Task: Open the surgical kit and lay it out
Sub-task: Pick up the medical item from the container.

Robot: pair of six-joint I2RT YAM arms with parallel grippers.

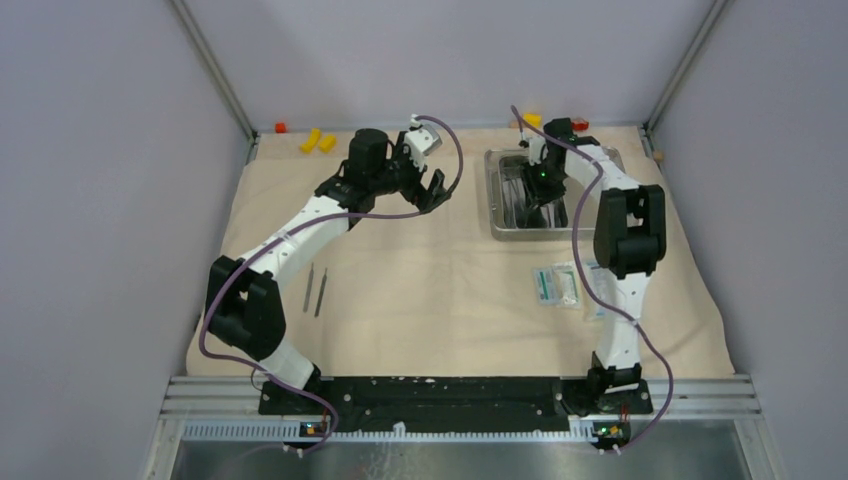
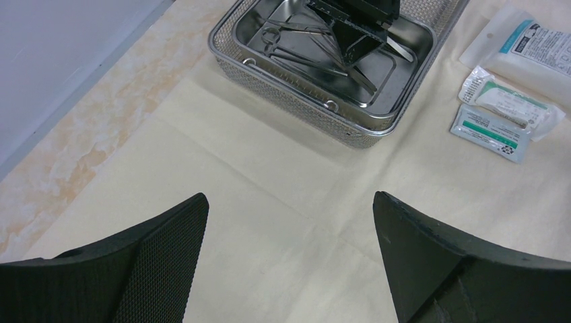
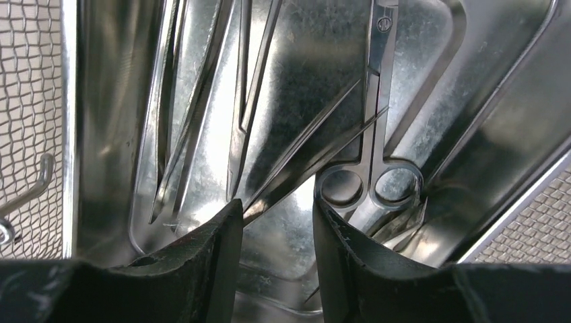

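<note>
Steel tray is sitting at the far right of the beige cloth wrap. We are seeing the right gripper hanging inside it, jaws partly parted and clasping nothing, beside the scissors. The left gripper is hovering over the cloth, spread wide and empty. Sealed packets are lying near the tray.

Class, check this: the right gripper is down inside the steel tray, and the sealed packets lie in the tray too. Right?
No. The right gripper is inside the steel tray, but the sealed packets lie outside it on the cloth wrap; the left wrist view shows this.
</note>
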